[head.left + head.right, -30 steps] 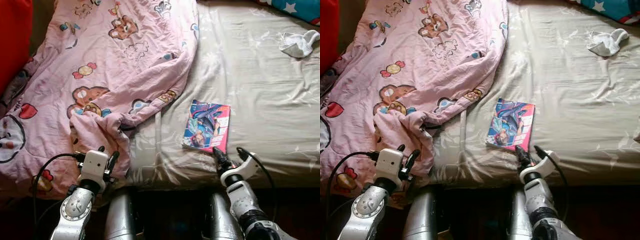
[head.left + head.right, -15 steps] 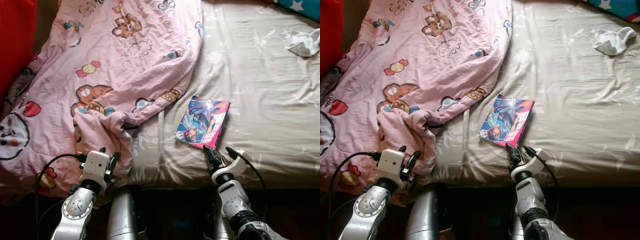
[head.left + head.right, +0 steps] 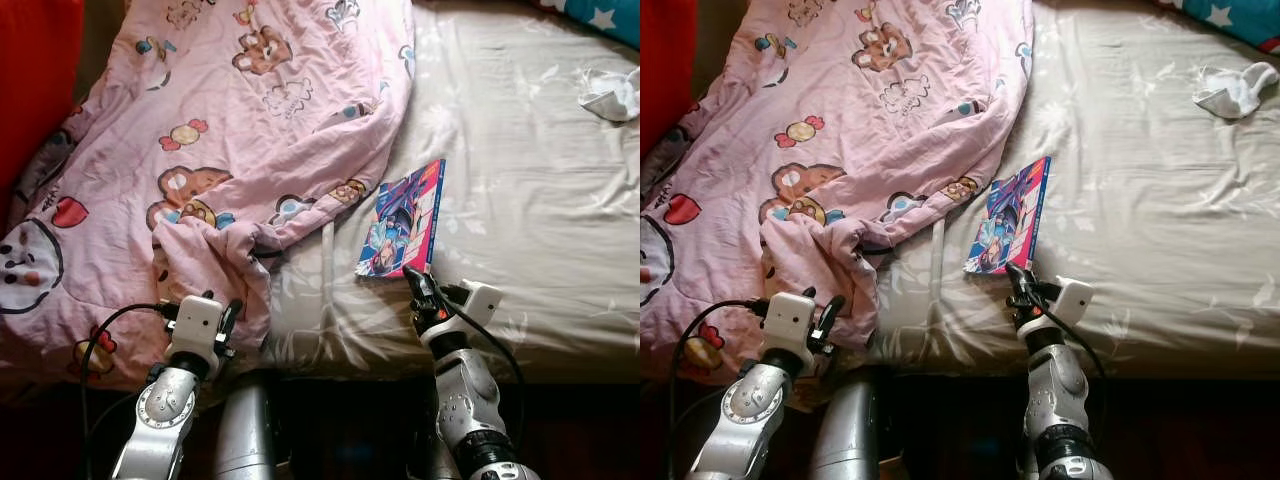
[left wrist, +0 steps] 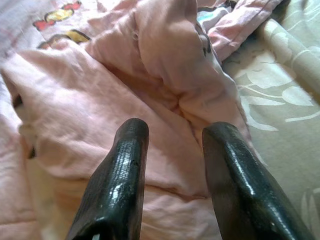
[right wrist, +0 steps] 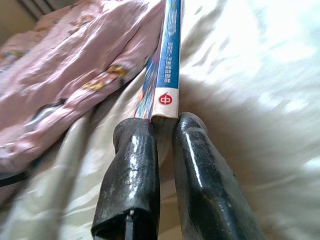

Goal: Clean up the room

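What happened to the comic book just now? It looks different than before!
The right tool closed on the near edge of the comic book and tipped it up, so it now stands tilted on the bed sheet instead of lying flat. The left tool stayed open over the pink blanket, and the white cloth stayed where it was.

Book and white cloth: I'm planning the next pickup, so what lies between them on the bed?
Only bare beige sheet lies between the book and white cloth, as both eye views show.
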Motion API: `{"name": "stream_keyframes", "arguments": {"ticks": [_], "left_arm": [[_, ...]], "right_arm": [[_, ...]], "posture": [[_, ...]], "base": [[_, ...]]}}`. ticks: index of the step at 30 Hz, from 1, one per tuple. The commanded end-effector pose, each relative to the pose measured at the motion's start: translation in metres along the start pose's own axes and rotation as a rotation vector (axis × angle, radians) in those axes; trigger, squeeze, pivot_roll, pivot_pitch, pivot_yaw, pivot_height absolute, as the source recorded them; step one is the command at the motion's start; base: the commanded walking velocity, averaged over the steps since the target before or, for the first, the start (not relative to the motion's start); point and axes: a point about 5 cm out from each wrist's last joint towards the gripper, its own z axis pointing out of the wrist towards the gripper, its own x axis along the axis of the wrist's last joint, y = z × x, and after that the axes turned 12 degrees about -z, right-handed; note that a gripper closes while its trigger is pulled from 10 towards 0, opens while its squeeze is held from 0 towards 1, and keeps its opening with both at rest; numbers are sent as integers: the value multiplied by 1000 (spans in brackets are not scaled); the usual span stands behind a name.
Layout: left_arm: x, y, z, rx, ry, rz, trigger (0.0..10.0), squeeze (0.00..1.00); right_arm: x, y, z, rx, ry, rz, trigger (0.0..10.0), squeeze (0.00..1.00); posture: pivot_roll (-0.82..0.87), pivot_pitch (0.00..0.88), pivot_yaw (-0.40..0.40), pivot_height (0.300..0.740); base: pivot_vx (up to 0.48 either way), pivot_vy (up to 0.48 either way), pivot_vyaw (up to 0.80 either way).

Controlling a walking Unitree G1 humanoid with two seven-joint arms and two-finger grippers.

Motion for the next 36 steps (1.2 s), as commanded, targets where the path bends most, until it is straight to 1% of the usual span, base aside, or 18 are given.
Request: {"name": "stream_keyframes", "arguments": {"ticks": [1,2,3,4,5,6,7,9,14,16,19,30,31,34,36], "left_arm": [[-9,-4,-5,30,-25,0,10000,0],[-10,-3,-4,36,-25,-10,10000,0],[-11,-3,-4,41,-24,-17,10000,0],[-13,-3,-1,50,-22,-25,10000,0],[-14,-3,1,55,-21,-28,10000,0],[-15,-3,1,59,-22,-30,10000,0],[-13,-3,4,67,-9,-42,10000,0],[-12,-3,5,73,1,-48,10000,0],[-12,-1,9,88,11,-59,10000,0],[-12,-1,11,96,20,-64,10000,0],[-12,-1,12,97,23,-65,10000,0],[-15,1,10,86,21,-64,10000,0],[-15,1,10,84,22,-63,10000,0],[-15,1,10,78,22,-59,10000,0],[-16,0,10,76,21,-58,10000,0]], "right_arm": [[11,3,-1,-22,51,-52,10000,0],[14,4,-1,-18,57,-77,10000,0],[17,3,0,-7,63,-122,10000,0],[22,3,0,2,61,-189,10000,0],[24,5,1,-10,59,-194,10000,0],[24,7,1,-20,57,-192,10000,0],[26,11,3,-62,50,-164,10000,0],[27,12,5,-81,44,-165,10000,0],[27,11,9,-61,22,-191,10000,0],[23,11,8,-61,-8,-194,10000,0],[22,11,8,-61,-18,-193,10000,0],[9,15,-1,-87,-73,-189,10000,0],[6,17,-3,-102,-87,-180,10000,0],[0,27,-9,-175,-117,-102,10000,0],[-1,32,-11,-206,-124,-84,10000,0]], "posture": [[41,177,19,562],[36,171,11,562],[34,169,8,562],[23,154,-11,562],[21,148,-15,562],[20,142,-17,562],[19,135,-24,562],[23,122,-35,562],[23,100,-52,562],[27,98,-57,562],[27,98,-56,562],[24,97,-40,562],[26,99,-36,562],[29,99,-30,562],[28,99,-30,562]], "base": [[0,0,0],[0,0,0],[0,0,0],[0,0,0],[0,0,0],[0,0,0],[0,0,0],[0,0,0],[0,0,0],[0,0,0],[0,0,0],[0,0,0],[0,0,0],[0,0,0],[0,0,0]]}}
